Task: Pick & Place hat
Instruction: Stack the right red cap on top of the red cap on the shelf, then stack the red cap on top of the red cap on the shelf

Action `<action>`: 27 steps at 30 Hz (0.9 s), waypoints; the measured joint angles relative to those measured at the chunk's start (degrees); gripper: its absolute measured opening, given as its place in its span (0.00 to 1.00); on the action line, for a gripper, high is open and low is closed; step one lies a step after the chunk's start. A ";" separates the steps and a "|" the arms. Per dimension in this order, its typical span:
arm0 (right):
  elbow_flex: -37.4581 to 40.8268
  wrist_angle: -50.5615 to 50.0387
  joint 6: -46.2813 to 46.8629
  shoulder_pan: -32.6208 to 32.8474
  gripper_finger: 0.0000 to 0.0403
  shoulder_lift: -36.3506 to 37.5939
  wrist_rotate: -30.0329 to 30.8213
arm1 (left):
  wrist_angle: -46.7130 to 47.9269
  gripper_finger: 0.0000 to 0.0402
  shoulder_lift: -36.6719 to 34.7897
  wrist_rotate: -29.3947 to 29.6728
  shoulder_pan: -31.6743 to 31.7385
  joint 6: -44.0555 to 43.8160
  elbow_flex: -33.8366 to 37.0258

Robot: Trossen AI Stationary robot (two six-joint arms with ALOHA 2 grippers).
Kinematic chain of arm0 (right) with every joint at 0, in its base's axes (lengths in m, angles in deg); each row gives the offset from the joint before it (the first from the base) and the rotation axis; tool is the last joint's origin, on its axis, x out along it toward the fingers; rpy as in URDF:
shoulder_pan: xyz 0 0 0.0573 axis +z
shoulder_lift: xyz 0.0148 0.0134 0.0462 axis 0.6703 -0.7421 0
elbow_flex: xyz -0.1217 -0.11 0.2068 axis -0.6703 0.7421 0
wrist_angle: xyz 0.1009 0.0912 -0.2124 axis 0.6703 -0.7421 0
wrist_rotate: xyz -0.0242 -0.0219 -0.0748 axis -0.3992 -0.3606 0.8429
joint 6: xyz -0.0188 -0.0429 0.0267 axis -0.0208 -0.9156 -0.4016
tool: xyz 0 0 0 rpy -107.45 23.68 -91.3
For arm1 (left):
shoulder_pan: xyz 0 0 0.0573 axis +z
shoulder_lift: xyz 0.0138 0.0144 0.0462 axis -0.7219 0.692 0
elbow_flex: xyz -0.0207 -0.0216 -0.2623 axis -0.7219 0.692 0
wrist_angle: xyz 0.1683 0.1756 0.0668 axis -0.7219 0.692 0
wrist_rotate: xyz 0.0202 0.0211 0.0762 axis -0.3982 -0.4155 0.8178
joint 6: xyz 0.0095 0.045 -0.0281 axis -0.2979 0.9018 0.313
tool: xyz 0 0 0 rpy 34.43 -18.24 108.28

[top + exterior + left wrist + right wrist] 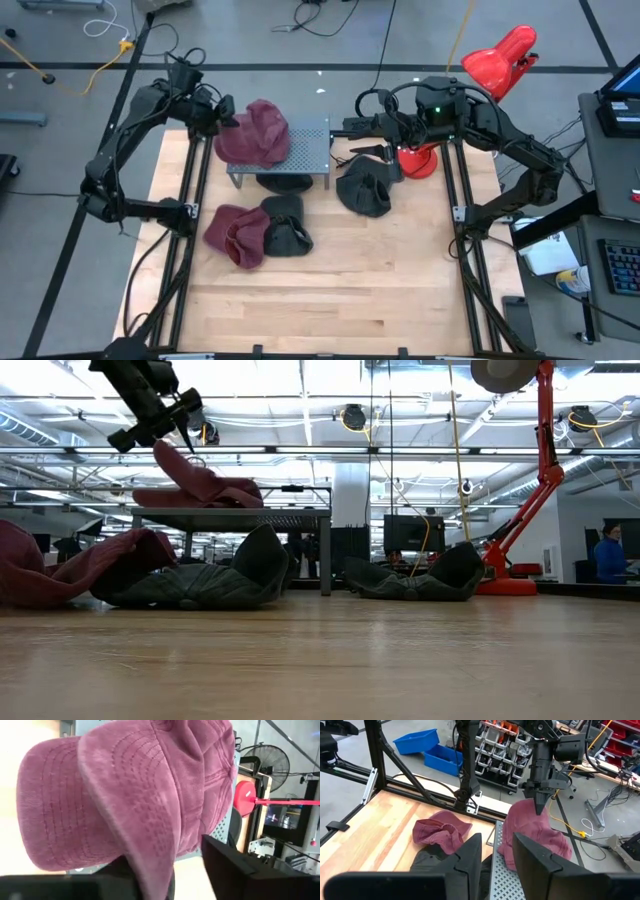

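A maroon hat (258, 135) lies on the grey perforated rack (305, 150) at the table's far middle. Its crown rests on the rack top and its brim (175, 460) sticks up to the left. My left gripper (225, 115) hangs over the rack's left end, slanting down, open, with the brim (150, 865) between its fingers. My right gripper (362, 148) hovers by the rack's right end, open, with nothing between its fingers (470, 855). My left gripper stands astride the raised brim's edge (155, 875), coming from the upper left and slanting down. One finger (225, 865) is plainly apart from the brim. Whether the other finger (90, 887) touches the brim, I cannot tell.
On the table lie a second maroon hat (232, 235) with a dark hat (287, 228) beside it, another dark hat (362, 192) to the right, and a dark one (283, 182) under the rack. A red lamp (500, 58) stands at the far right. A person (607, 555) sits beyond the table.
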 joint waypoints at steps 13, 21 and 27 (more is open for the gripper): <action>0.00 -0.42 -0.16 0.09 0.26 0.00 -0.04 | 8.41 0.56 -0.07 15.02 -0.94 -3.83 0.00; 0.00 -0.39 -1.61 0.09 0.26 0.00 -0.11 | 9.24 0.46 -0.44 26.43 -3.31 -3.76 0.00; 0.00 -0.41 -1.65 0.09 0.26 0.00 -0.12 | 11.98 0.45 -0.46 29.46 -3.25 -3.74 -0.02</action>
